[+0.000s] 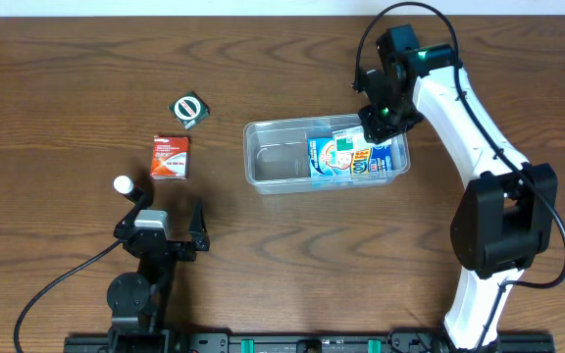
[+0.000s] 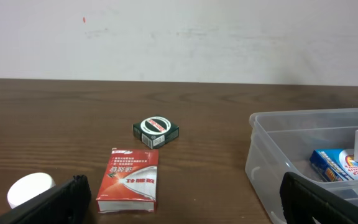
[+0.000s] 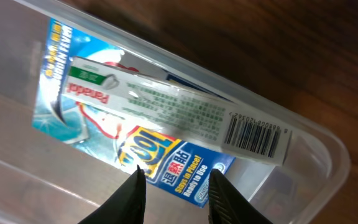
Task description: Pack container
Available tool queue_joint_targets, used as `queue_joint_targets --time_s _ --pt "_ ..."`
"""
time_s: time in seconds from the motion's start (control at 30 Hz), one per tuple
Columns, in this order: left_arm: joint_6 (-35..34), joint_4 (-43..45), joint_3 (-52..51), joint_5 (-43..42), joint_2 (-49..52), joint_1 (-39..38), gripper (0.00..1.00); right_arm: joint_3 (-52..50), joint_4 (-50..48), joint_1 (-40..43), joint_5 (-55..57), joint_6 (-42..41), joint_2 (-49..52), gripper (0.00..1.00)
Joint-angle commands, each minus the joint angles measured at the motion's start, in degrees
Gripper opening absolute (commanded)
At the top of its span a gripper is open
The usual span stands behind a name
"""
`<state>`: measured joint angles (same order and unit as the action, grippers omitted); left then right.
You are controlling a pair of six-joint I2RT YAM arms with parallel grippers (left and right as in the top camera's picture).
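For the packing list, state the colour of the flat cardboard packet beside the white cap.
The cardboard packet is mainly red; left wrist view.

A robot lab bench, by the look of it, not anyone's kitchen: dark wood-grain counter (image 1: 67, 59), a black mounting rail (image 1: 214, 343) along its near edge, a black arm (image 1: 145, 265) standing at the near left, a white arm (image 1: 479, 123) at the near right, and a cable (image 1: 52, 289) looping by the left corner. Past the far edge there's just a bare pale wall (image 2: 179, 37). Small shop packets (image 1: 170, 157) lie loose.
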<state>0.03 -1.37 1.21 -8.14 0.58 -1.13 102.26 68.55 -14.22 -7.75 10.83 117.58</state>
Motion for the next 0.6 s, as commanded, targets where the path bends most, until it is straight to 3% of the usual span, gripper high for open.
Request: queue_joint_targets --time_s 0.0,0.13,0.2,0.23,0.37,0.4,0.57 --pt "0.35 -2.01 -0.98 -0.42 -0.28 0.35 0.98 2.8 1.18 -1.11 -1.77 0.44 -2.56 0.32" --pt "0.35 -2.01 -0.98 -0.42 -0.28 0.35 0.98 5.75 4.48 -2.03 -3.74 0.57 -4.94 0.41" --pt "0.37 -2.01 -0.98 -0.42 -0.28 0.35 0.98 7.15 5.88 -2.25 -3.72 0.48 -6.49 0.59" --pt "0.35 -2.01 -0.98 -0.39 -0.28 0.35 0.98 7.76 6.21 -2.19 -3.69 -0.15 -7.48 0.78" --pt "0.35 -2.01 -0.98 -0.42 -0.28 0.35 0.98 8.48 5.77 -0.48 -3.74 -1.9 -10.97 0.95" --pt "0.35 -2.01 -0.98 -0.39 -0.28 0.35 0.98 8.48 5.64 0.04 -3.8 -2.27 -11.63 0.99" --pt "0.37 -2.01 -0.98 -0.39 -0.28 0.35 0.98 8.48 5.9 2.14 -4.74 -2.23 -13.7 0.99"
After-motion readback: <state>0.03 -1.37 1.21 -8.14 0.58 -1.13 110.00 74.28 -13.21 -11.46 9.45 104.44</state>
